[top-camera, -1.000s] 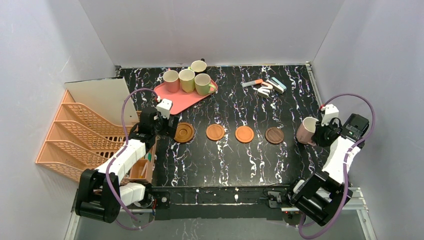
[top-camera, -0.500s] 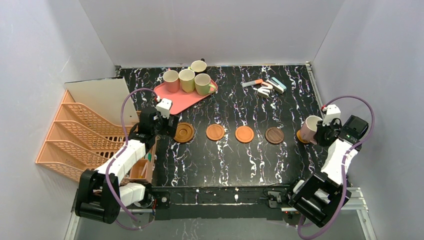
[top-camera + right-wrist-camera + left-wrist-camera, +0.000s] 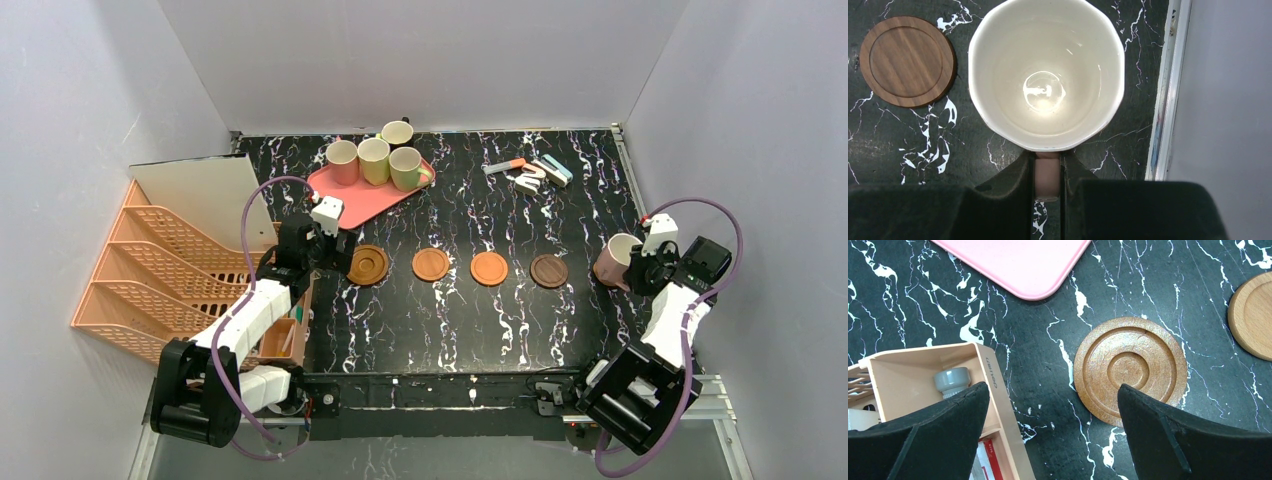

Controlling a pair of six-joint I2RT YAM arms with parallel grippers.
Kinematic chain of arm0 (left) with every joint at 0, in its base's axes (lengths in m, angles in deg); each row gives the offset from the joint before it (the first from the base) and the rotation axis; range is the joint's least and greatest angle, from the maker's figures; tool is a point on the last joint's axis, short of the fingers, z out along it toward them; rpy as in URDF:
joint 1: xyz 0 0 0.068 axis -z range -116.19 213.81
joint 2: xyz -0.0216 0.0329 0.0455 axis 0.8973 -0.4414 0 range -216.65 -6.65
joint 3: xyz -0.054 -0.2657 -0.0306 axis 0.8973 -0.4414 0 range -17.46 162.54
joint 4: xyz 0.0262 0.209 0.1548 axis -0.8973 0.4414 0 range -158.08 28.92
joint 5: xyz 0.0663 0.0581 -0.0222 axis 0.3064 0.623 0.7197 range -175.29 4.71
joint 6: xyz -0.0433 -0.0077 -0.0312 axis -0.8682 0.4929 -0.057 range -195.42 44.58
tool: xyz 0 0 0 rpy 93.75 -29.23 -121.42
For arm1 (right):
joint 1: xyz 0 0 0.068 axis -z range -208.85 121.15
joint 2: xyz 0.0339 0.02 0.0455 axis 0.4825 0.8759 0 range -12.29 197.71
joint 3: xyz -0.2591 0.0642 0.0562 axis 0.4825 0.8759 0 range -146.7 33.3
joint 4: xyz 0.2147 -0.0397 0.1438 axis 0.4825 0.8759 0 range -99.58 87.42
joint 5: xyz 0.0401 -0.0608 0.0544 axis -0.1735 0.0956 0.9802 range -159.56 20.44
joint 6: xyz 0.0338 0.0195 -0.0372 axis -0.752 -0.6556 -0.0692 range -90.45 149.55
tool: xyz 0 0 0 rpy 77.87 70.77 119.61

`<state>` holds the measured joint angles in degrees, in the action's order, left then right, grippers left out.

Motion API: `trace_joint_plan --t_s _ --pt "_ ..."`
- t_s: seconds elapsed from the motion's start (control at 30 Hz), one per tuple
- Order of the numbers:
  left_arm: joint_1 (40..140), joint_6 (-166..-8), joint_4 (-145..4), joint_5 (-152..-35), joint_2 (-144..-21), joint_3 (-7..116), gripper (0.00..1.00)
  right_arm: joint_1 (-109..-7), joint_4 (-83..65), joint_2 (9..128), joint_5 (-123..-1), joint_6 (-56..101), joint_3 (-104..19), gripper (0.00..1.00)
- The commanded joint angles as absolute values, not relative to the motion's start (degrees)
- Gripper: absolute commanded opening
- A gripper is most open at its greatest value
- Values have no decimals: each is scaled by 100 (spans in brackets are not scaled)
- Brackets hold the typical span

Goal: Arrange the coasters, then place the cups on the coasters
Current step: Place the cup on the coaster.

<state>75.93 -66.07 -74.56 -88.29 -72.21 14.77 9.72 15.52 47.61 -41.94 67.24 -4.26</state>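
Observation:
Four coasters lie in a row: a ringed brown coaster (image 3: 368, 264) (image 3: 1130, 370), two orange coasters (image 3: 431, 264) (image 3: 489, 268) and a dark coaster (image 3: 548, 270) (image 3: 907, 61). My right gripper (image 3: 640, 268) (image 3: 1048, 160) is shut on the handle of the pale pink cup (image 3: 613, 260) (image 3: 1045, 70), held upright just right of the dark coaster; what lies under it is hidden. My left gripper (image 3: 335, 262) (image 3: 1053, 400) stands open beside the ringed coaster, holding nothing. A pink cup (image 3: 342, 160), a yellow-green cup (image 3: 374, 160) and a green cup (image 3: 406, 168) stand on the pink tray (image 3: 350, 195); a dark brown cup (image 3: 397, 132) stands behind it.
Peach wire racks (image 3: 150, 270) and an organiser box (image 3: 923, 370) fill the left side, close to my left gripper. Small stationery items (image 3: 530, 172) lie at the back right. The table's right rail (image 3: 1163, 90) and the wall are just beyond the held cup.
The right gripper shifted the pale pink cup slightly left; an orange disc that showed at its foot half a second ago is now covered. The left arm has not moved.

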Motion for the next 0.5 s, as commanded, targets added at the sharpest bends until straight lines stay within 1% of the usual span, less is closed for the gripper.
trace_joint_plan --t_s 0.0,0.4,0.47 --pt "7567 -6645 -7520 -8876 -7204 1436 98 1001 1019 4567 -3853 6735 -445 1" --pt "7565 -6645 -7537 -8885 -7228 1431 98 1000 945 4738 -3843 6767 -381 1" --pt "7554 -6645 -7537 -8881 -7231 1436 98 1000 938 4734 -3853 6777 -363 3"
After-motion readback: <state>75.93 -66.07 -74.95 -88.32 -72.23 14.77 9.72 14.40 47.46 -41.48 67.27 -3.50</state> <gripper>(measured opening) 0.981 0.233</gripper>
